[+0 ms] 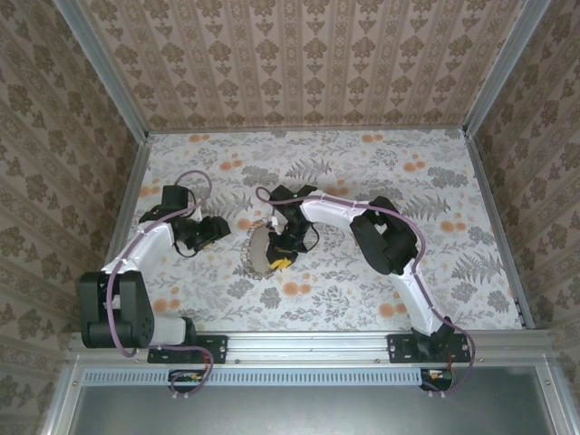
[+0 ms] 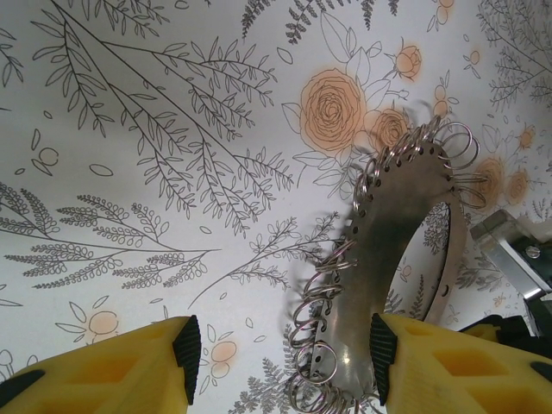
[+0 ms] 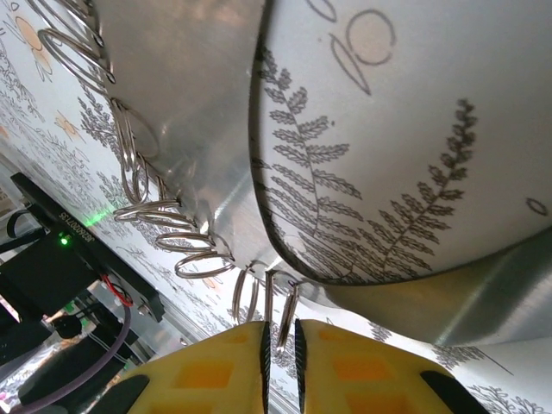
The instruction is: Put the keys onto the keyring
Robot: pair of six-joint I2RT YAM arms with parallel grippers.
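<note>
The keyring (image 1: 256, 246) is a flat metal band bent into a big loop. It lies on the flowered desk (image 1: 435, 299), a little left of the middle and somewhat closer to the near edge than to the far one. There is one keyring. Along its outer edge runs a row of holes, and small rings (image 2: 315, 319) of wire hang from them. They are more than a dozen, but they overlap too much to count exactly.

The right fingers (image 3: 216, 371) are almost pressed together, with the wire of one small ring showing in the narrow slit between them. From above, the right arm (image 1: 381, 237) covers the keyring's right side.

The left fingers (image 2: 112, 371) are spread wide. The near end of the keyring looks close to one pad, but they do not touch. The left arm (image 1: 149, 243) comes from the left edge, with a purple cable (image 1: 195, 177) looping over it.
</note>
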